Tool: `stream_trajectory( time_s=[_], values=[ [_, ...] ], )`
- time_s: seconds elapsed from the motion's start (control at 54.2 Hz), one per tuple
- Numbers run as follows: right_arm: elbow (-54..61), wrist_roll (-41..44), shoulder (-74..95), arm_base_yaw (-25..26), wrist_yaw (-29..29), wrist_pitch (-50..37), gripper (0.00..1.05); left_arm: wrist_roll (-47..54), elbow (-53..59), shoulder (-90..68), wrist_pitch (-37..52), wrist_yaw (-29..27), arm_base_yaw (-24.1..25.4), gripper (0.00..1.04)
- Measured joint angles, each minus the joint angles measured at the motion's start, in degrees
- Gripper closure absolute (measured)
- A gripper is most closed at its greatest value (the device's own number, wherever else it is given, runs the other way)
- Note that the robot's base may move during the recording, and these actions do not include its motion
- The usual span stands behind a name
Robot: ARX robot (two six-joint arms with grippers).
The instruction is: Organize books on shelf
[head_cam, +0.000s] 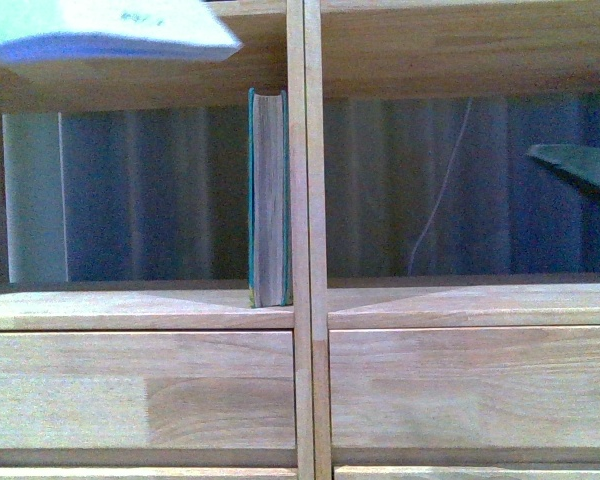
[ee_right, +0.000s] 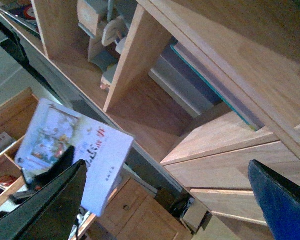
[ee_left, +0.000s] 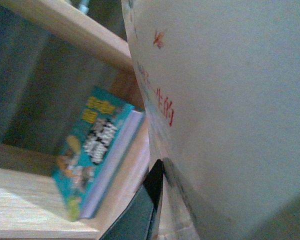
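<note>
The thin pale paperback (head_cam: 110, 30) hangs at the top left of the front view, above the left compartment. My left gripper (ee_left: 160, 175) is shut on it, and its cover (ee_left: 230, 100) with red characters fills the left wrist view. The thick teal book (head_cam: 268, 195) stands upright against the shelf's centre divider (head_cam: 305, 200), page edges facing me. It also shows in the left wrist view (ee_left: 97, 150). My right gripper (head_cam: 580, 165) is open and empty in front of the right compartment. In the right wrist view, its left finger partly hides the paperback (ee_right: 75, 150).
Two plain drawer fronts (head_cam: 140, 390) lie below the compartments. A white cable (head_cam: 440, 190) hangs behind the right compartment. A pale panel (head_cam: 32, 195) stands behind the left one. Wooden toys (ee_right: 102, 30) sit in another compartment. A low wooden cabinet (ee_right: 135, 215) stands beside the shelf.
</note>
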State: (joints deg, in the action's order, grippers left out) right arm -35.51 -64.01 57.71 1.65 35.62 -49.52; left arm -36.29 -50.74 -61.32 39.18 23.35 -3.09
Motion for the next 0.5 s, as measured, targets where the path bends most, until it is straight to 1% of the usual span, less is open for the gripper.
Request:
stream_trajectory(
  time_s=[0.111,0.277,0.369,0.498],
  values=[
    [4.15,-2.71,-7.19,7.19,4.94,-0.76,0.07,7.48,-1.9,-4.63,-1.7,-2.12,3.69,0.86],
    [9.97,-9.03,-17.68,15.06,11.19,-2.08,0.07,18.45,-7.28,-13.62,-3.34,-6.16,5.27,0.86],
    [13.2,-12.7,-23.52,17.59,13.79,-1.51,0.07,23.89,-11.15,-18.75,-4.61,-8.22,5.16,0.86],
    [17.31,-15.85,-31.41,17.97,14.99,2.23,0.07,32.17,-16.57,-25.62,-5.38,-11.69,4.2,0.86]
  ],
)
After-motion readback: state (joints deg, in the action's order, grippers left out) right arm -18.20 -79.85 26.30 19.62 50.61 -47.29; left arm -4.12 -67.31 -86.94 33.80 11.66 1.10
